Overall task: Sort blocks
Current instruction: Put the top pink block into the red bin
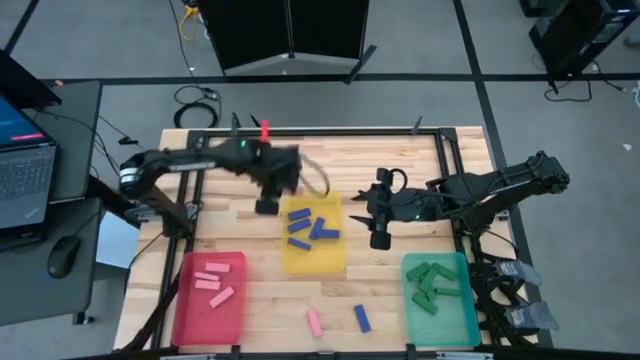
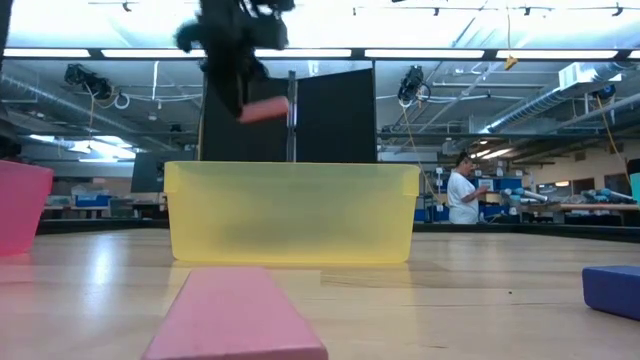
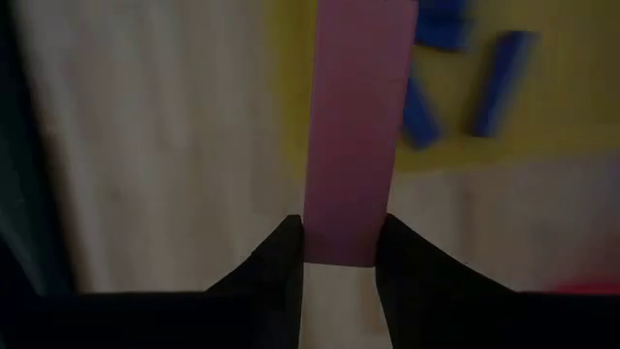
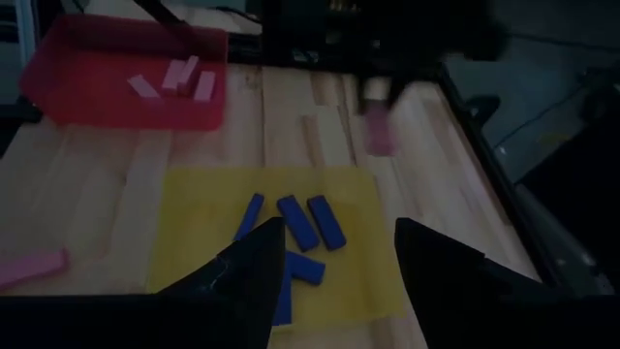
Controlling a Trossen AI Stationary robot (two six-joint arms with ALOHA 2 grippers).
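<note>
My left gripper (image 1: 268,203) hangs over the table by the far left corner of the yellow tray (image 1: 313,258), shut on a pink block (image 2: 266,110). My right gripper (image 1: 380,236) stands open in the air between the yellow tray and the green tray (image 1: 440,300), with nothing between its fingers. Several blue blocks (image 1: 310,226) lie in the yellow tray, several pink blocks (image 1: 213,280) in the red tray (image 1: 200,320), and several green blocks (image 1: 434,282) in the green tray. A pink block (image 1: 314,321) and a blue block (image 1: 362,318) lie loose on the table near its front edge. My left gripper pinches one end of the pink block (image 3: 339,242) between its two fingers, which reach steeply down from above. The rest of the block (image 3: 360,97) sticks out sideways from the fingers, about level. It is lifted clear, higher than the yellow tray's rim.
The red and green trays stand in the near half of the table, with the yellow tray farther back between them. A black frame runs around the table top. A laptop (image 1: 22,170) and a mouse (image 1: 62,256) sit on a side table at the left.
</note>
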